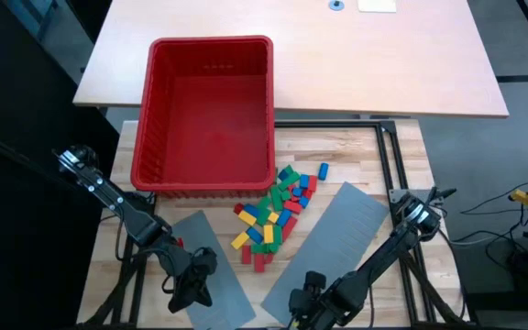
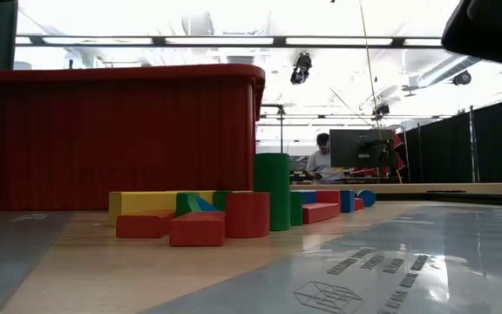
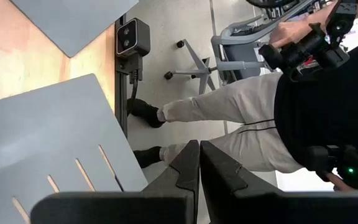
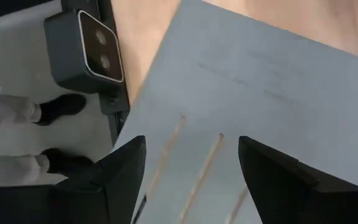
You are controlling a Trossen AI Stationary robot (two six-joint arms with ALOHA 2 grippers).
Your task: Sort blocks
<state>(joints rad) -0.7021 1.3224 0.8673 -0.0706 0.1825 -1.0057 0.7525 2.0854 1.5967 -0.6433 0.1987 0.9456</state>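
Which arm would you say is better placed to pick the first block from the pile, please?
Probably the right. Its gripper is open over the right grey panel, while the left gripper is shut over the left panel. Both sit about equally near the blocks, so it's a slight edge.

Glossy plastic bin; painted blocks, pale wood table; matt grey panels

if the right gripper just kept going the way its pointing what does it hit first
Most likely the grey slotted panel. The right gripper, fingers open, looks straight onto it in the right wrist view, with nothing between. How far off the panel lies is unclear.
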